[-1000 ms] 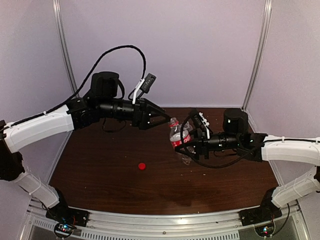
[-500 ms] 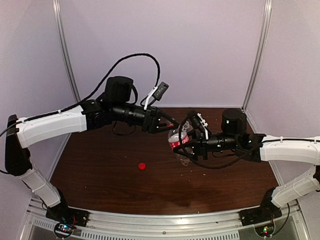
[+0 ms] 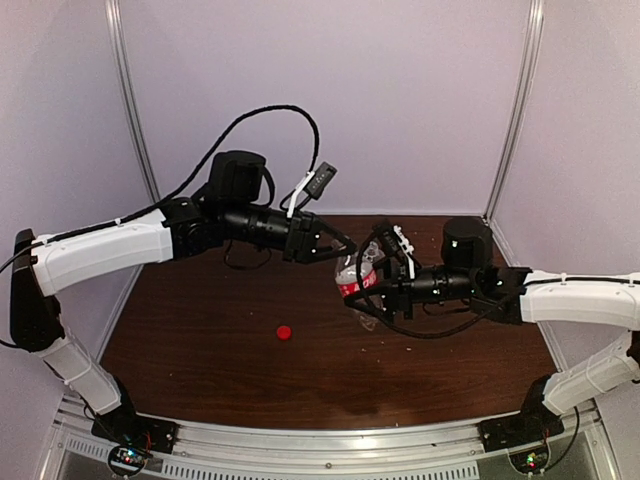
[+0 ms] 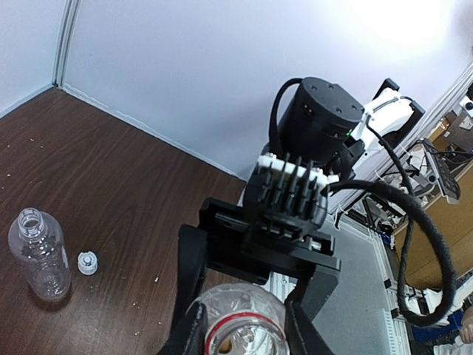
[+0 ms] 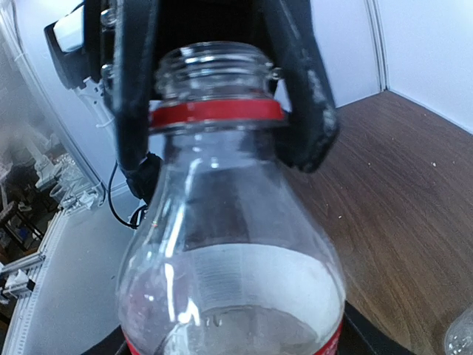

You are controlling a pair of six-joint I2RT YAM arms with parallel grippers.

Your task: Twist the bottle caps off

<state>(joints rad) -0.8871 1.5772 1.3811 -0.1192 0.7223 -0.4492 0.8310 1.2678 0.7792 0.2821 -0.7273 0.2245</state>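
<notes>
**Both necks bare, one bottle held aloft**

The right gripper [image 3: 368, 290] has its jaws opening around the red-labelled bottle [image 5: 229, 244] above the worktop [image 3: 200, 340]. This leaves its open neck to the left gripper [image 3: 345, 253], whose jaws are closed on it. The red cap [image 3: 284, 332] lies at lower centre. The white cap [image 4: 87, 262] sits just beside the clear bottle [image 4: 38, 255], below the right gripper.
</notes>
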